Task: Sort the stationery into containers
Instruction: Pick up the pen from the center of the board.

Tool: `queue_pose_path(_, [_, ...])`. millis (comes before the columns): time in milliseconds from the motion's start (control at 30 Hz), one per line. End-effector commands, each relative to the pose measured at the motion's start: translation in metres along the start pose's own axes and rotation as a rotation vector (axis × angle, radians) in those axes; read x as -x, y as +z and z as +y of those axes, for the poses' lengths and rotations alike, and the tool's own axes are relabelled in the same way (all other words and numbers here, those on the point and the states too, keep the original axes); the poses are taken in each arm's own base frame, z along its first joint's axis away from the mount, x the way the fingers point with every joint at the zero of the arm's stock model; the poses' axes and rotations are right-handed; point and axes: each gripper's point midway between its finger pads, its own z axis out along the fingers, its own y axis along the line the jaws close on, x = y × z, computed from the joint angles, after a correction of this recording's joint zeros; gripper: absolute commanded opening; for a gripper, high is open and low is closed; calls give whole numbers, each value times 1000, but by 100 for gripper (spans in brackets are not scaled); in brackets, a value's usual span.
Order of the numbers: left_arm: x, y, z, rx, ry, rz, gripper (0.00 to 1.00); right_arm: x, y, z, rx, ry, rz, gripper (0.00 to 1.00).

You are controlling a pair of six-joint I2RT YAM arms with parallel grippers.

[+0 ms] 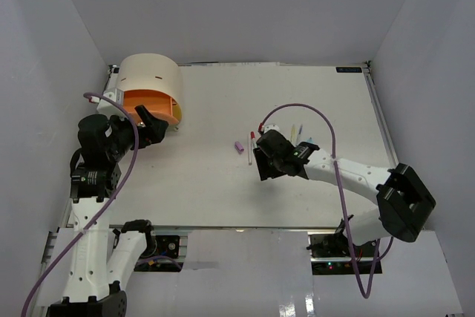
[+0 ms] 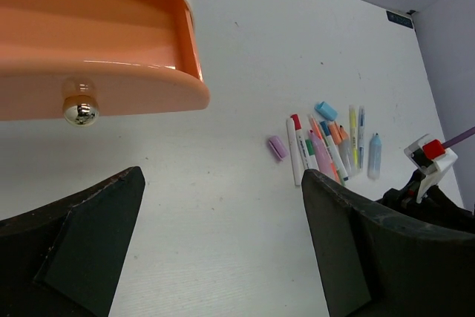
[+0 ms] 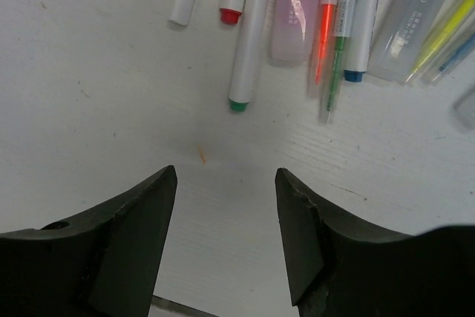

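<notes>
- Right gripper (image 3: 225, 183), closest to the lens: hung low over the table (image 3: 89, 94), jaws part-way apart with only bare surface between them; gripped nothing.
- Just beyond its fingertips: lay side by side in a loose row the pens (image 3: 249, 42). Nearest, a green-tipped white one; on one side a red-tipped and a plain white one; on the other a pale pink marker (image 3: 297, 12), then orange, green and blue-tipped ones. None touched.
- Left gripper (image 2: 223, 183): stood spread as wide as could be, empty, near the knob (image 2: 79, 111) of the orange drawer (image 2: 96, 42); no contact with that knob.
- Orange drawer: stuck out of the beige cabinet (image 1: 151, 79) at the far left of the table; showed no stationery inside, as far as the overhead view reached.
- Well apart from the drawer, seen from the left wrist: purple eraser (image 2: 277, 148) alone beside the pen cluster, blue eraser (image 2: 325, 110) at the cluster's far end.
- Judged barely begun: one drawer open and ready, every visible piece yet to be picked up and carried across. Looked set for a first pick on the right-hand side.
</notes>
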Motion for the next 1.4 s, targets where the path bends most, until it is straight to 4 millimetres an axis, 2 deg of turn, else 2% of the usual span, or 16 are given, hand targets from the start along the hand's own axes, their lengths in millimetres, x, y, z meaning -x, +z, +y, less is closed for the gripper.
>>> queue_pose_path(0, [1,-4,2,18,16,-13,98,27,6,10,-29,71,-71,62])
queue_pose_path(67, [-2,-3,3,18,14,-7,98,31,10,11,-43,81,-74,57])
queue_pose_path(267, [-6,-4,5,21,13,-4,98,29,31,11,-83,84,-45,52])
queue_pose_path(667, [-8,-5,5,19,15,-5,98,19,60,10,-132,65,14,48])
queue_pose_path(933, [-7,-6,5,23,19,-8,98,13,74,5,-156,56,53,47])
queue_pose_path(1200, [-7,-5,5,24,19,-5,98,9,85,-9,-174,71,80,43])
queue_pose_path(1367, [-6,-5,6,26,17,-5,98,14,89,-15,-188,73,79,39])
